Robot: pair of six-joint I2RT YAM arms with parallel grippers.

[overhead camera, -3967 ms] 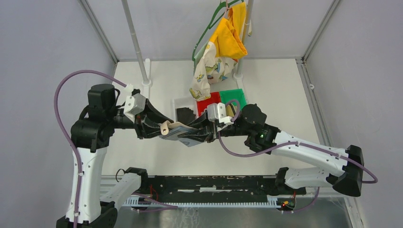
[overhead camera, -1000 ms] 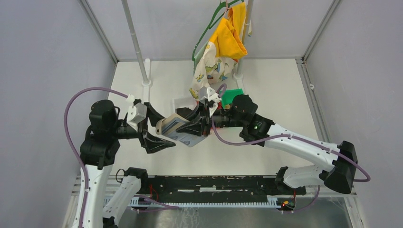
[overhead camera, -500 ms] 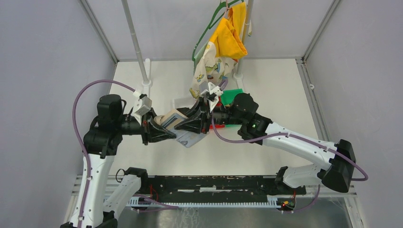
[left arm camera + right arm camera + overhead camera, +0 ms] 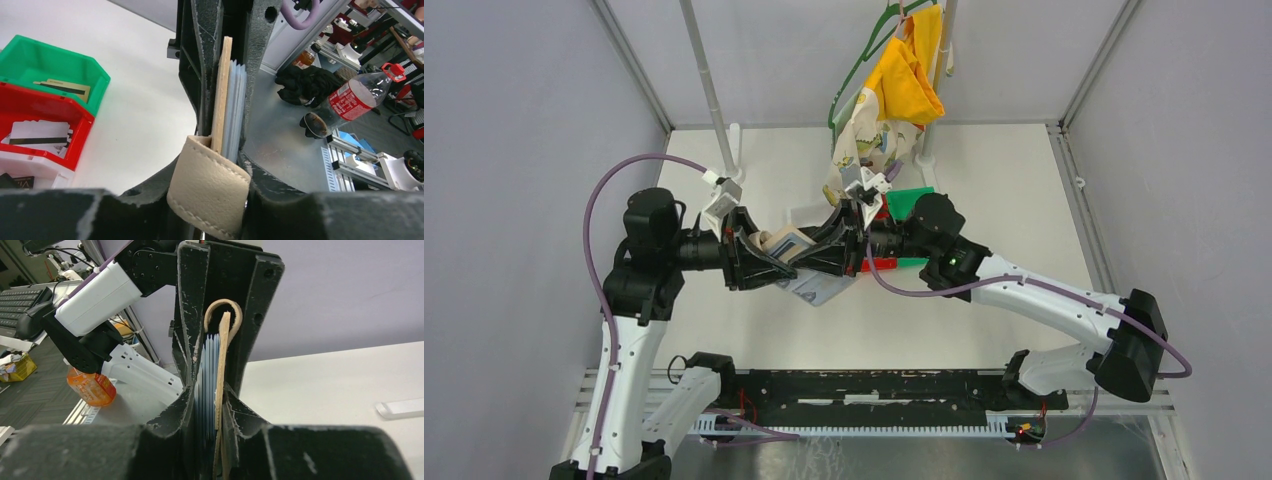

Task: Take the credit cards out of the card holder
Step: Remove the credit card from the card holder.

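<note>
The tan card holder (image 4: pixel 786 245) hangs in the air between my two grippers, its clear sleeves (image 4: pixel 824 288) drooping below. My left gripper (image 4: pixel 764 262) is shut on its left end and my right gripper (image 4: pixel 829 250) on its right end. In the left wrist view the card holder (image 4: pixel 220 100) is edge on, with its snap tab (image 4: pixel 210 192) between my left gripper's (image 4: pixel 220 150) fingers. The right wrist view shows the tan cover (image 4: pixel 220 365) and sleeves (image 4: pixel 206 370) pinched in my right gripper (image 4: pixel 207 395). Credit cards lie in the bins: a pale one (image 4: pixel 37 132), a black one (image 4: pixel 15 181). Whether any are in the sleeves I cannot tell.
Green bin (image 4: pixel 916 200), red bin (image 4: pixel 882 266) and white bin (image 4: pixel 802 214) stand behind the grippers, also seen as green (image 4: pixel 50 62), red (image 4: pixel 60 107) and white (image 4: pixel 30 170). Clothes on a hanger (image 4: pixel 894 90) and a rack pole (image 4: pixel 714 110) stand at the back.
One second ago my left gripper was open and apart from the card holder. It has moved right and shut on it. My right gripper has carried the holder slightly toward the back.
</note>
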